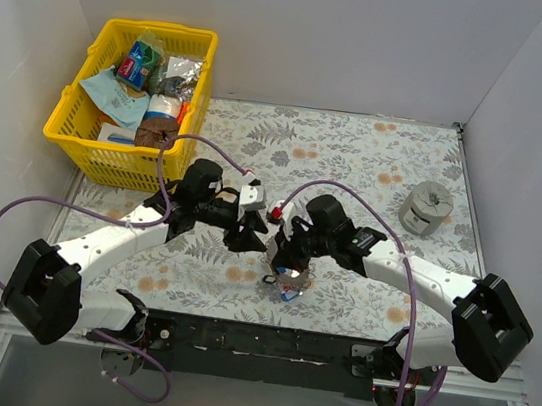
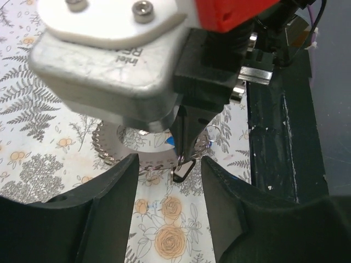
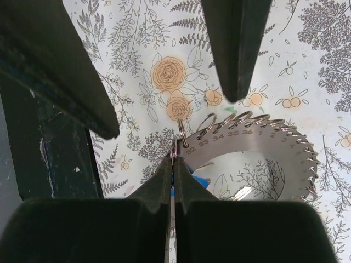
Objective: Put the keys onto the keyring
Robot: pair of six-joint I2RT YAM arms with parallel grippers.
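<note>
Right gripper (image 3: 173, 156): fingers pressed together, apparently pinching the keyring's (image 3: 198, 181) edge. Its tip meets the rim of the keyring (image 3: 247, 145), lower centre of frame, probably to hold it. Left gripper (image 2: 169, 167): spread, beside the spot, likely to steady the keyring. The keyring is held up off the table (image 3: 137, 44).

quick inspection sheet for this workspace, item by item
surface: floral tablecloth, flat
job's things: silvery toothed keyring at centre; blue-headed key showing in its opening
clutter: yellow plastic basket of packets, far left; squat grey cylinder, right
grippers: left gripper open beside the ring; right gripper shut, apparently on the ring's edge
cables: purple cables looping off both arms, clear of the ring
surroundings: white walls on three sides
</note>
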